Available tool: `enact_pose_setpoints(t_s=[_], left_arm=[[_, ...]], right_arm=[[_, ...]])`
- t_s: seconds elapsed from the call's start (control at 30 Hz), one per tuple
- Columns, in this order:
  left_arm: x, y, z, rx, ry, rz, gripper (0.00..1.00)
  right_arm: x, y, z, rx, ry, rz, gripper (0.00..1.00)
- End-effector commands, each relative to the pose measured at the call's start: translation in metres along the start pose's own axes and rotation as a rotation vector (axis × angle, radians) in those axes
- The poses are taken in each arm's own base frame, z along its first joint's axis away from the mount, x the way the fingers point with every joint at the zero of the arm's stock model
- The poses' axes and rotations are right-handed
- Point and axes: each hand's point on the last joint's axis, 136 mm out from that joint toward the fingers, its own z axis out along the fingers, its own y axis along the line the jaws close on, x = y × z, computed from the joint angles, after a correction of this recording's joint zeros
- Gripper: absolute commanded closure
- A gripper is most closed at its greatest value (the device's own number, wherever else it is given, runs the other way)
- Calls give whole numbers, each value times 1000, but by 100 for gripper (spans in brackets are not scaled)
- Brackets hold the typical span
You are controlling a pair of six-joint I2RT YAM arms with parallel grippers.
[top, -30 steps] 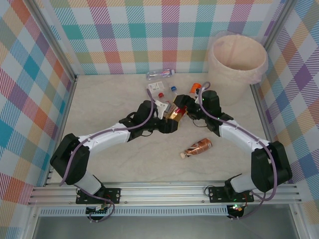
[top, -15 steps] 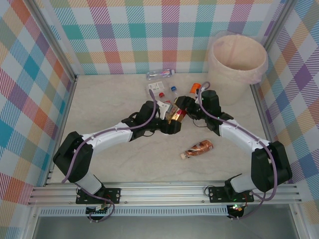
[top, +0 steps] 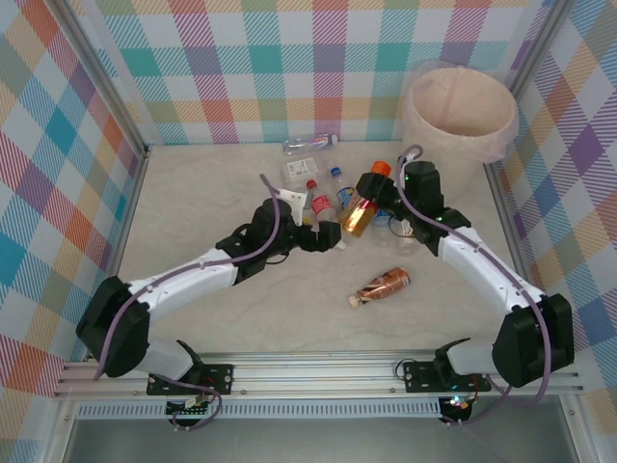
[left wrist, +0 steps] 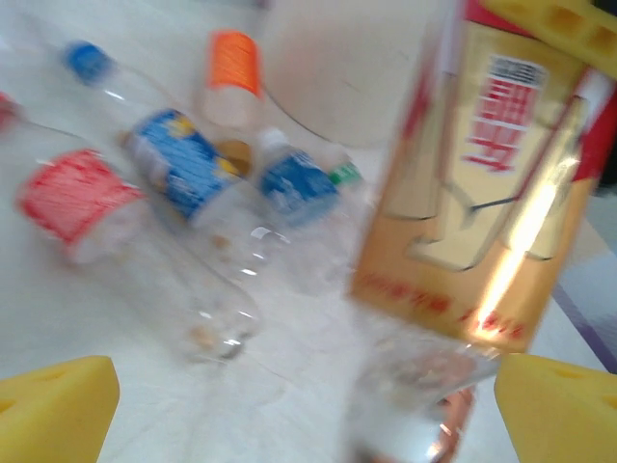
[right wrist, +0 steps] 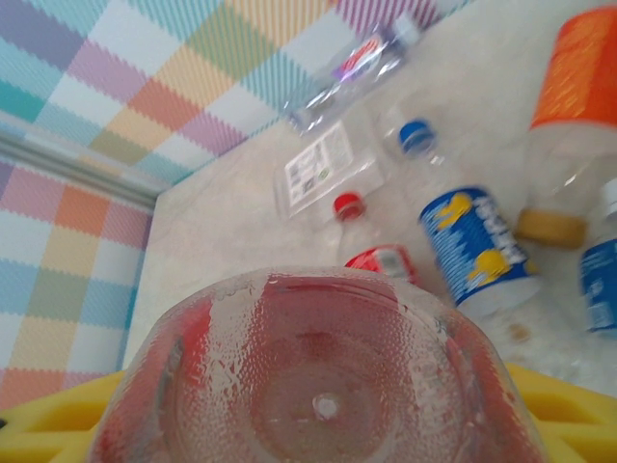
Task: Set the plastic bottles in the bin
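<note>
Marbled cream tabletop (top: 212, 193), plaid walls behind. Over it a gold-labelled bottle (top: 361, 210) sits tilted, clamped in the right gripper (top: 374, 193), left of the bag-lined bin (top: 424, 145) in the far right corner. Just left, the left gripper (left wrist: 308, 415) gapes wide, holding nothing. Behind them lie loose bottles (top: 318, 198) (red and blue caps). A brown-labelled bottle (top: 381, 285) rests nearer, and a clear bottle (top: 310, 144) lies by the far wall.
</note>
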Motion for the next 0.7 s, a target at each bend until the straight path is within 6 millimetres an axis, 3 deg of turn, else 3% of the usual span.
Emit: enact_pose_setpoints(t_s=[0.0,0.17,0.27,0.4,0.67], left_arm=[[-16,52,-24,-284,-132,-53,0],[-12,104,-61,-561,-217,-151,0],[-4,125,-76,-657,-226,-190,0],[3,136,-87,-693,-234,-226,0],[9,145,-99,-724,-236,-246,0]], right_arm=[[-33,-3,-18,55,-92,-68,41],[-65,-2,-27,79,-165,-113,41],[-85,3,-29,75,-214,-131,41],[-113,7,-29,90,-268,-167,41],[-202,17,-54,126,-460,-225,41]])
